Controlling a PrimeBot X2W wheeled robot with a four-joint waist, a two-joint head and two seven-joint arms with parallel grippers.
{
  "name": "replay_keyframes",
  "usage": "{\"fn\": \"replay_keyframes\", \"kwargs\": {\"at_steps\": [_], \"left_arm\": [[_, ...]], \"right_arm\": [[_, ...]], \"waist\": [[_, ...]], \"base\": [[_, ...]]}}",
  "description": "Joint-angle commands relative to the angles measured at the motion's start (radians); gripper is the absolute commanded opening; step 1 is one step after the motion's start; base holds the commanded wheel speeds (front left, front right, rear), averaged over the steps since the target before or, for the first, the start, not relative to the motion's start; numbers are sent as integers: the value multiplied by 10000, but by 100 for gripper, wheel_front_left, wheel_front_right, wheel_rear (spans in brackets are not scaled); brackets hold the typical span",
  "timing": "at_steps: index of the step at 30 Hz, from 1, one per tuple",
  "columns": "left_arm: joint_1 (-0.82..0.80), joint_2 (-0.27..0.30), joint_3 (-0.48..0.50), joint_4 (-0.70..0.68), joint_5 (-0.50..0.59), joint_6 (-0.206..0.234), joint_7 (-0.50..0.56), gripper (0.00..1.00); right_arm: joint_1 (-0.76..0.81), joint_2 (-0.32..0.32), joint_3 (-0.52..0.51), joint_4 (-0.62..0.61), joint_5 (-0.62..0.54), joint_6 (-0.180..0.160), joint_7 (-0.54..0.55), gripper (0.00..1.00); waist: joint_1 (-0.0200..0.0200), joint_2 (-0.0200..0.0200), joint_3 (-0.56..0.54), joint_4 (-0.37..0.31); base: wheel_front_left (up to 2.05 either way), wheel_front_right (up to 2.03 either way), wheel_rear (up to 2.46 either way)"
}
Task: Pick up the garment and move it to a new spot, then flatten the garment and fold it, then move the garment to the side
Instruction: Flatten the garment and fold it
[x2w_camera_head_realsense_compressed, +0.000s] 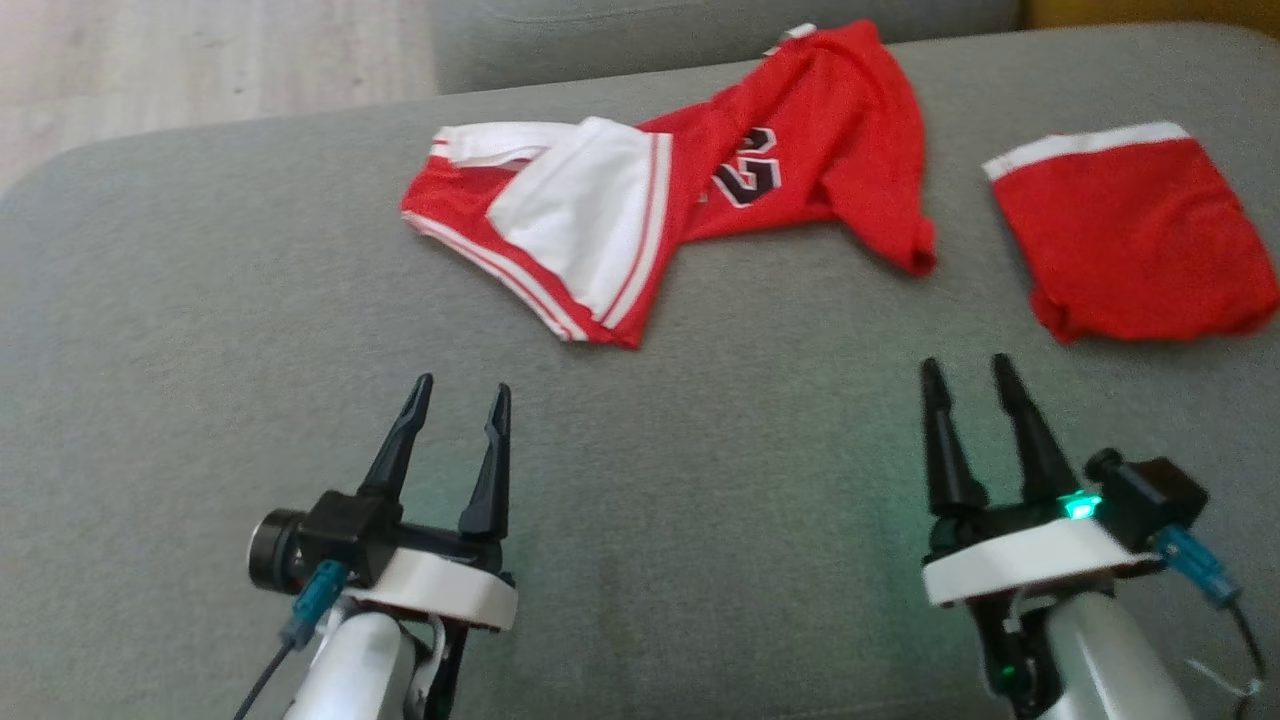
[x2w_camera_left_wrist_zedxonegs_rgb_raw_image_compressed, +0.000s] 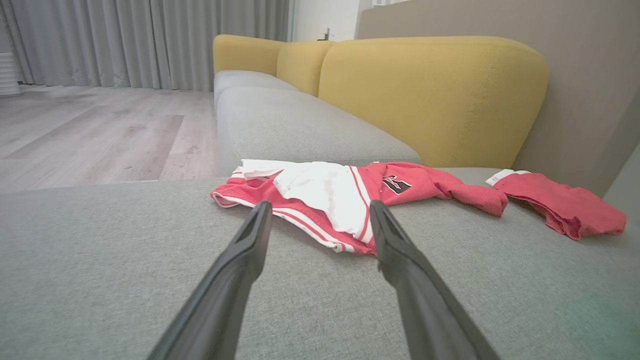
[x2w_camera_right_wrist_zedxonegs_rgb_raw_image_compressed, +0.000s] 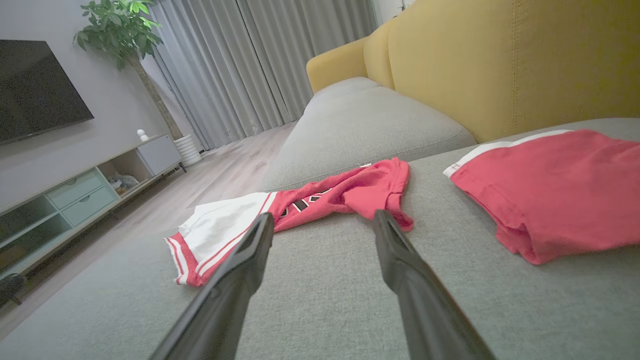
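**Sofa seat** (x2w_camera_head_realsense_compressed: 700, 480): grey, wide and soft, spread beneath and ahead of both tools. A yellow backrest (x2w_camera_left_wrist_zedxonegs_rgb_raw_image_compressed: 430, 100) is seen beyond it.

**Jersey** (x2w_camera_head_realsense_compressed: 830, 130): red, lying crumpled and twisted on the seat. It is ahead of the left gripper (x2w_camera_head_realsense_compressed: 463, 387) and ahead and inward of the right gripper (x2w_camera_head_realsense_compressed: 965, 363), well apart from both. A white panel (x2w_camera_head_realsense_compressed: 570, 215) with red stripes is turned up at the end nearer the left gripper. A bunched red end lies nearer the right one.

**Second red piece** (x2w_camera_head_realsense_compressed: 1130, 240): apparently folded already, placed ahead and outward of the right gripper, apart from the jersey.

**Grippers**: fingers spread on both and nothing between them. Both hover low over bare seat, and no cloth is touched.

**Handling (judged)**:
- The jersey is taken to be light, limp, thin and probably slick.
- No stiffness can be counted on, so sagging and dragging are expected on a lift.
- Hold is best taken where cloth is doubled: the striped hem toward the left gripper and the bunched red corner toward the right.
- A deep pinch is advised so that a single layer is not lost.

**Views compared**:
- The black number (x2w_camera_head_realsense_compressed: 750, 165) and the overall layout are read plainly from the head view. In the left wrist view the number is squashed to a sliver.
- How flat the heap lies is better shown by the wrist views.
- A television (x2w_camera_right_wrist_zedxonegs_rgb_raw_image_compressed: 35, 90), a plant (x2w_camera_right_wrist_zedxonegs_rgb_raw_image_compressed: 120, 25) and a low cabinet (x2w_camera_right_wrist_zedxonegs_rgb_raw_image_compressed: 75, 190) are recorded in the right wrist view.
- Curtains (x2w_camera_left_wrist_zedxonegs_rgb_raw_image_compressed: 150, 40) and a wood floor (x2w_camera_left_wrist_zedxonegs_rgb_raw_image_compressed: 100, 130) are recorded in the left.
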Motion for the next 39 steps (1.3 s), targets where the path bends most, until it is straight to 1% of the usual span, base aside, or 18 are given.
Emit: {"fn": "replay_keyframes", "kwargs": {"at_steps": [1,4,9,15,19,21,24,27,30,36,39], "left_arm": [[-254,188,412,-235,114,-38,-80,100],[-434,220,410,-81,165,-90,-80,100],[-1071,328,380,322,260,-134,4,100],[-2656,546,163,1087,561,-219,881,100],[-3799,704,80,1917,709,-267,1588,100],[-4317,821,103,2356,785,-216,1823,100],[-5001,1044,245,2922,894,27,1928,100],[-5513,1307,390,3424,999,299,1861,100],[-5853,1467,480,3870,1006,423,1755,100],[-6151,1539,452,4453,1006,489,1655,100],[-6230,1464,376,4708,952,397,1624,100]], "right_arm": [[-404,111,397,-571,-7,-9,-107,100],[-284,113,532,-915,-4,-9,-107,100],[-360,114,373,-1197,119,-9,-107,100],[-431,115,418,-1293,221,-9,-108,100],[-527,115,548,-1324,333,-9,-108,100],[-593,115,682,-1327,345,-9,-108,100],[-681,115,760,-1360,391,-9,-108,100],[-715,115,752,-1362,481,-9,-108,100],[-681,116,773,-1340,513,-9,-108,100],[-687,116,813,-1272,521,-9,-108,100],[-717,116,809,-1218,531,-9,-108,100]], "waist": [[2,-1,149,-366],[2,-1,310,-631],[2,-1,762,-947],[2,-1,1524,-1205],[2,-1,2008,-1372],[2,-1,2185,-1488],[2,-1,2435,-1664],[2,-1,2575,-1778],[2,-1,2627,-1818],[2,-1,2629,-1838],[2,-1,2617,-1826]], "base": [[0,0,0],[0,0,0],[0,0,0],[0,0,0],[0,0,0],[0,0,0],[0,0,0],[0,0,0],[0,0,0],[0,0,0],[0,0,0]]}}
